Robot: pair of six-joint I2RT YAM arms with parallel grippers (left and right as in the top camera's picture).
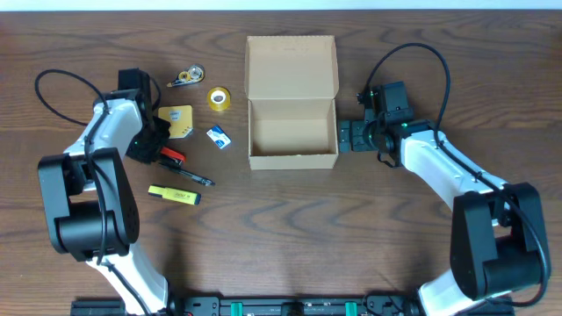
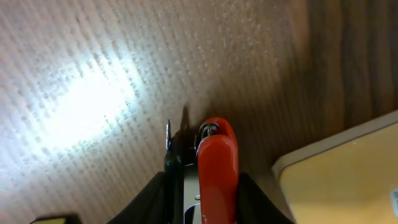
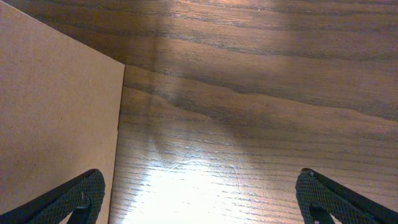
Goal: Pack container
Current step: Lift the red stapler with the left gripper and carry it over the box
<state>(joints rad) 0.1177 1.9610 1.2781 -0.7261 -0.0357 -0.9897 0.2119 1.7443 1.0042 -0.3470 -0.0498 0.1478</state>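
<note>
The container (image 1: pixel 291 132) stands open in the middle of the bench (image 1: pixel 290 228), slightly toward the far side. Its lid flap (image 1: pixel 291 66) is folded back and lies flat on the far side. The interior looks bare in the overhead view.

The right end effector (image 1: pixel 342 136) is at the container's right wall. Its fingers are released and spread wide. In the right wrist view one dark fingertip (image 3: pixel 84 193) is just beside the tan cardboard wall and the other is well off to the right, with bare wood between them. Whether the nearer fingertip touches the cardboard cannot be told.

The left end effector (image 1: pixel 158 149) is well to the left of the container, among the stationery. It is clenched on a red and black tool (image 1: pixel 172 158). The left wrist view shows both fingers pressed against the tool's sides, with the red handle and a thin metal tip sticking out past them. Whether the tool rests on the bench or is lifted cannot be told.

A yellow note pad (image 1: pixel 176 120) lies just beyond this end effector on the far side. Farther away are a tape dispenser (image 1: pixel 187 77) and a yellow tape roll (image 1: pixel 219 98). A small blue and white item (image 1: pixel 219 136) lies between the pad and the container. On the near side of the tool lie a black pen (image 1: pixel 195 178) and a yellow highlighter (image 1: pixel 174 194).
</note>
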